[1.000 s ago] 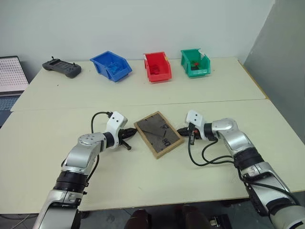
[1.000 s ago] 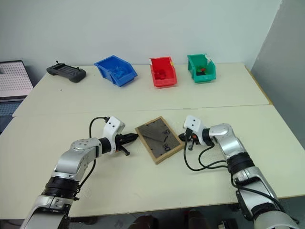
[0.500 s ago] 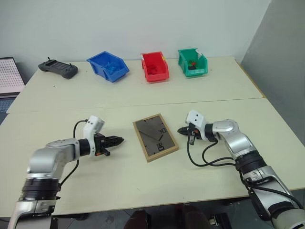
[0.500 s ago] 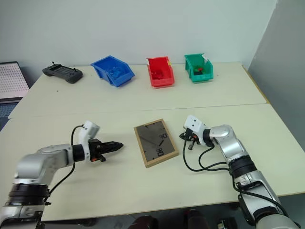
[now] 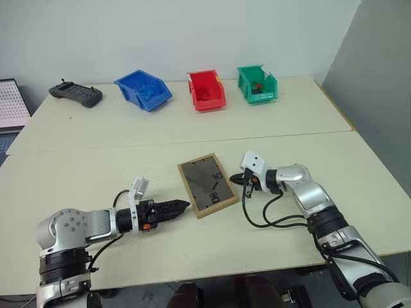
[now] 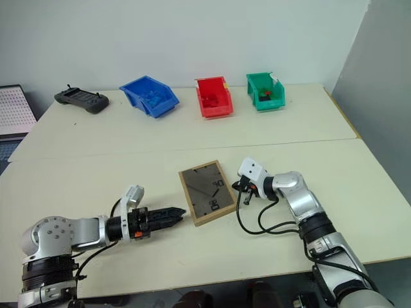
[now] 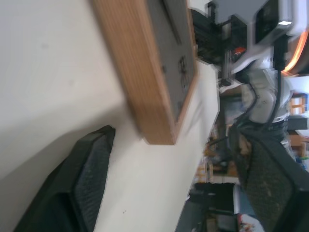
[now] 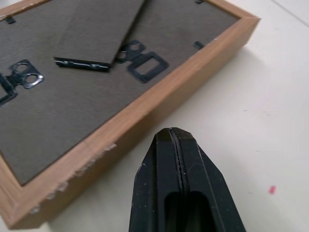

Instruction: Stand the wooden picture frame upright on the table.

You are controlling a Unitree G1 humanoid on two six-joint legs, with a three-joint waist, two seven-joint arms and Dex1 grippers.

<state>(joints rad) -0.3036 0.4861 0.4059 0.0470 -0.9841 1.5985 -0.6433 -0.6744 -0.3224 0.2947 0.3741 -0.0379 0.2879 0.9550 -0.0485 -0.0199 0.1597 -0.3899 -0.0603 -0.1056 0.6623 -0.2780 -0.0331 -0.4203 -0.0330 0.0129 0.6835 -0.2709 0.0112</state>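
Looking down over the table [image 5: 77, 163], we see the frame [image 5: 207, 184] lying flat near its middle, back panel up, with the portrait side hidden against the tabletop. We take the frame as our landmark. Its fold-out stand [image 8: 99, 31] lies against the grey-brown panel, a black hanger plate [image 8: 141, 60] just beside the stand's end, and a second black clip [image 8: 17, 79] is cut off at the picture's edge.

Our left gripper [image 5: 180, 206] sits just beside the frame's near left corner, its two fingers [image 7: 89, 179] spread apart with the corner between them in the wrist view; whether either finger touches the wood we cannot tell. Our right gripper [image 5: 238, 178] points at the frame's right edge, fingers pressed together and holding nothing; a narrow strip of table separates the tip from the wood in its wrist view.

Well beyond the frame, across the seam, stand a blue bin [image 5: 143, 89], a red bin [image 5: 205, 90] and a green bin [image 5: 257, 84]; their contents are too small to make out. A dark controller [image 5: 76, 94] lies further left of the blue bin, and a white panel [image 5: 11, 102] is cut off at the far left.
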